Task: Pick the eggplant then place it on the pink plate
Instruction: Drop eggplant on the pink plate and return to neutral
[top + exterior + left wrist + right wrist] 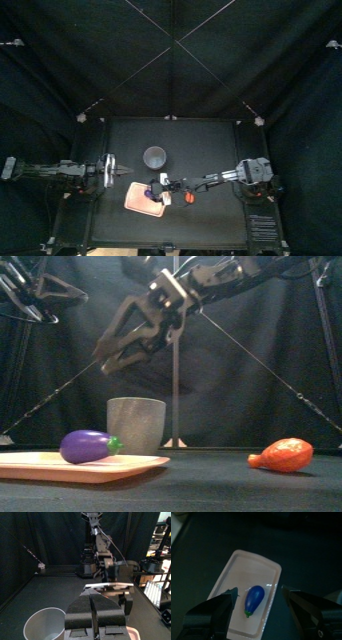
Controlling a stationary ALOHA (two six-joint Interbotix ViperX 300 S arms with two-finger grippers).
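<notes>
A purple eggplant (87, 445) with a green stem lies on the flat pink plate (80, 467), at the table's front left of centre. My right gripper (127, 341) hangs above it, open and holding nothing. In the right wrist view the eggplant (254, 598) lies lengthwise on the plate (238, 567), between and below the two spread jaws of that gripper (261, 591). From above, the right gripper (166, 185) is over the plate's (138, 201) right part. My left gripper (104, 172) rests at the table's left, shut and empty, as the left wrist view (93, 607) shows.
A tall grey speckled cup (136, 424) stands just behind the plate; from above the cup (155, 155) is at mid-table. A red-orange toy food (283, 454) lies to the right of the plate, near the right arm.
</notes>
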